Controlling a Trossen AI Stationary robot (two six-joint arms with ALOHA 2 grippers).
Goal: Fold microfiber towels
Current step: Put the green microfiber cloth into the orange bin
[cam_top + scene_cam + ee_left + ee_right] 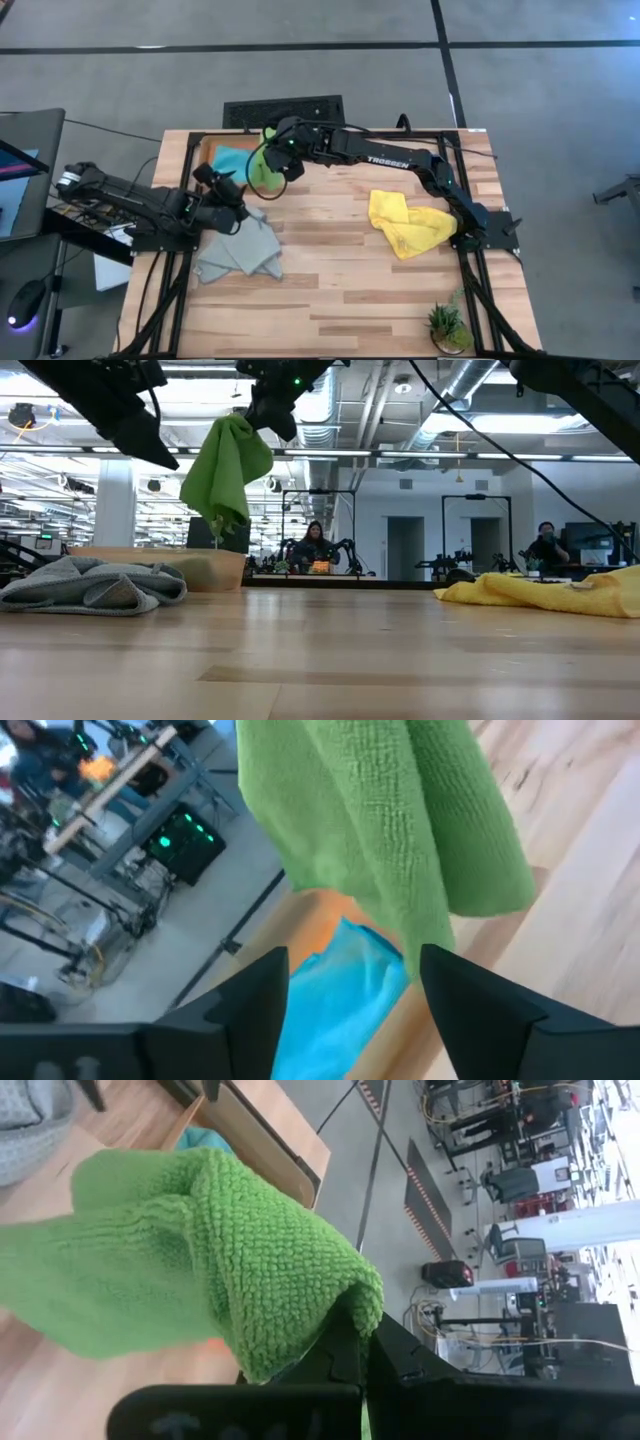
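From the wooden bin (pixel 205 150) at the table's back corner, the right gripper (pixel 281 152) has the lime green towel (pixel 226 472) pinched shut by one corner, dangling just beside the bin. The left gripper (pixel 238 192) moves nearby, fingers spread. Next, I'd guess, it must catch a hanging corner to spread the cloth flat.

Legible markings, one item: we read "TROSSEN" in white capitals on the upper link of the right arm (pixel 390 158), seen in the high view. We find no other readable text, label, number or sign in any view.
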